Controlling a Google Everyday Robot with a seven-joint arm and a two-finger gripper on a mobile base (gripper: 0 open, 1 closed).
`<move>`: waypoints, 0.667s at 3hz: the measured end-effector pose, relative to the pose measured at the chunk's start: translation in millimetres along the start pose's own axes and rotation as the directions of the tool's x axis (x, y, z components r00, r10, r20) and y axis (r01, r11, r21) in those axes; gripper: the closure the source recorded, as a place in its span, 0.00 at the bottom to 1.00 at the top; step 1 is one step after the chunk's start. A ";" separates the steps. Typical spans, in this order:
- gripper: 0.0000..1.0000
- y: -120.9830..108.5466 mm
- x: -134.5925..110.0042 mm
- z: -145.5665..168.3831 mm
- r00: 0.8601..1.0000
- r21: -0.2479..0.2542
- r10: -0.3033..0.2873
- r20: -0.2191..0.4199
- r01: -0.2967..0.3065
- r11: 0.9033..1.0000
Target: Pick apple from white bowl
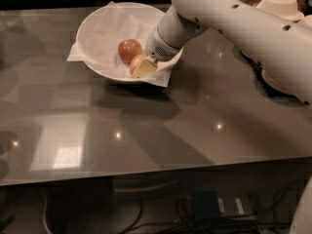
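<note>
The white bowl point(97, 33), lined with crinkled white paper, stands at the back of the table. Two apples lie in it. A redder apple point(128, 48) sits near the middle. The paler yellow-orange apple point(135, 62) lies just to its lower right, partly hidden. My gripper point(142, 66) reaches down into the bowl's right side from the white arm point(219, 18). Its tip is right against the pale apple, near the bowl's front rim. Whether it holds the apple does not show.
The bowl stands on a glossy dark table point(156, 126) with light reflections. A white dish point(280, 6) stands at the back right, behind the arm. Cables lie on the floor under the table's front edge point(209, 206).
</note>
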State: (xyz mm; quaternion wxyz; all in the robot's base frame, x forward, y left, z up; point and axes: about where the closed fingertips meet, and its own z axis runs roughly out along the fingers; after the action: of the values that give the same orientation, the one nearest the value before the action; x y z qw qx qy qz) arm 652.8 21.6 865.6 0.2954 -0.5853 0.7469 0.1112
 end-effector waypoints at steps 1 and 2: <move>0.54 -0.3 -0.2 1.8 1.000 0.000 -0.004 -0.001 0.004 1.000; 0.78 -0.7 -5.8 0.2 1.000 -0.001 -0.022 -0.005 0.022 1.000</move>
State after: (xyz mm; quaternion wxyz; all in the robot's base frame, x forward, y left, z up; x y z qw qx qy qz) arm 654.4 26.2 868.9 0.2946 -0.5940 0.7409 0.1068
